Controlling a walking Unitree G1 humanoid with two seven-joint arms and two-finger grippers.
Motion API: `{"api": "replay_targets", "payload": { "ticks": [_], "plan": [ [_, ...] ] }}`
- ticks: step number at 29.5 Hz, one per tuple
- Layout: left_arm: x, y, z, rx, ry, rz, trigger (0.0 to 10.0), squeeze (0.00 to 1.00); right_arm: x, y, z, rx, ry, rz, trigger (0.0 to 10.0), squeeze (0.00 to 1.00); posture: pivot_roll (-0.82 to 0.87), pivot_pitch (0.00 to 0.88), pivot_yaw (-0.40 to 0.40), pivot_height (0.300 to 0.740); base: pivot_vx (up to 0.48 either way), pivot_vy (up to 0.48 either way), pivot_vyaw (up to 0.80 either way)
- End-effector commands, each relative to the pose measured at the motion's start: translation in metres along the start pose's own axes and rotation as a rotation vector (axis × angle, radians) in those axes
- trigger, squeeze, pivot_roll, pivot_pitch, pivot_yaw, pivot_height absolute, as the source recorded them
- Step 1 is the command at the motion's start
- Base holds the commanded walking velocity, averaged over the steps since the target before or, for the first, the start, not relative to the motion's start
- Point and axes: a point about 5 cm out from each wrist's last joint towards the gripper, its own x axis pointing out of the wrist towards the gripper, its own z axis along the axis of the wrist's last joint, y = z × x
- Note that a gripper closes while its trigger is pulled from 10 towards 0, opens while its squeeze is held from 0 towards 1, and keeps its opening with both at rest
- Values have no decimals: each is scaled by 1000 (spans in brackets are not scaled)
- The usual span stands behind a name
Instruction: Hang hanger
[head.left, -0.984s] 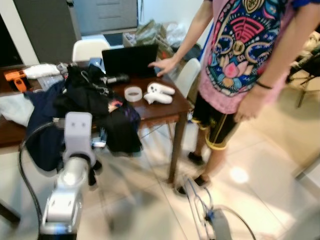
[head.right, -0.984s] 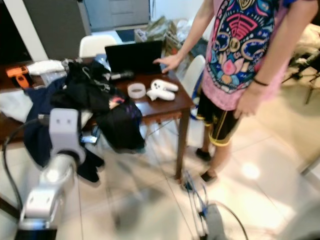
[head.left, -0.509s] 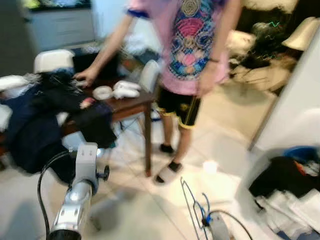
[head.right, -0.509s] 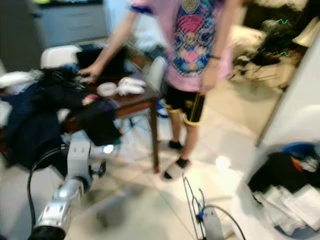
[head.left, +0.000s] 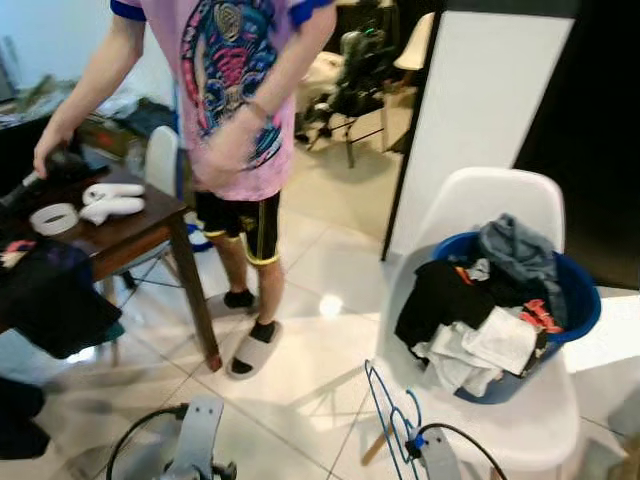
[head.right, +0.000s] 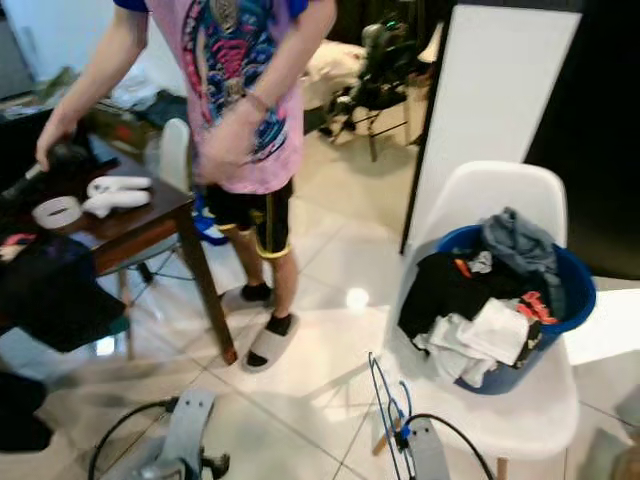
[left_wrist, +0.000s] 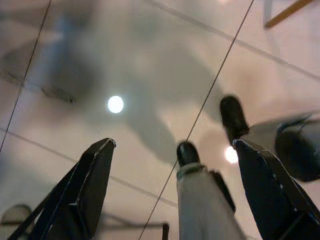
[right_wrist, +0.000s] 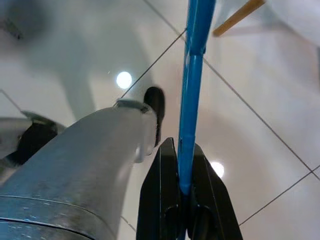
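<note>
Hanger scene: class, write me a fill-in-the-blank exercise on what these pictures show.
1. The right pincer is shut on a ____ hanger.
2. The blue laundry basket sits on a white ____.
3. The left pincer holds nothing; its fingers are ____.

Missing words: blue; chair; open

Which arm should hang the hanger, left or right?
Right. The right gripper is already shut on the blue hanger, held up in front of the robot. The left gripper is open, holds nothing and points at the floor, so it would probably need a handover first.
</note>
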Motion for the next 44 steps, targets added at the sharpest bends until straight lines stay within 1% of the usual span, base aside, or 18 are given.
{"api": "replay_targets", "payload": {
  "ticks": [1, 2, 5, 16, 22, 33, 44],
  "plan": [
    [1, -5, -7, 33, 29, -26, 10000, 0, 1, 3, 4, -20, -3, 6, 10000, 0, -16, 0, 24, 740, 0, 0, 0],
    [1, -7, -8, 53, 38, -38, 10000, 0, 1, 3, 4, -22, -1, 7, 10000, 0, -12, 0, 22, 740, 0, 0, -800],
    [2, -9, -9, 64, 39, -45, 10000, 0, 1, 3, 4, -25, 4, 7, 10000, 0, -8, 0, 21, 740, 0, 0, -800],
    [2, -9, -9, 73, 32, -40, 10000, 0, 2, 3, 4, -30, 10, 1, 10000, 0, -6, 0, 19, 740, 0, 0, -800],
    [2, -10, -8, 73, 22, -59, 10000, 0, 2, 3, 4, -31, 11, 0, 10000, 0, -7, 0, 22, 740, 0, 0, -800],
    [2, -9, -8, 77, 16, -61, 10000, 0, 2, 4, 4, -25, 10, 2, 10000, 0, -3, 0, 20, 740, 0, 0, -800],
    [2, -10, -7, 60, 3, -60, 10000, 0, 2, 3, 4, -30, 12, 3, 10000, 0, -3, 0, 14, 740, 0, 0, -800]
  ]
}}
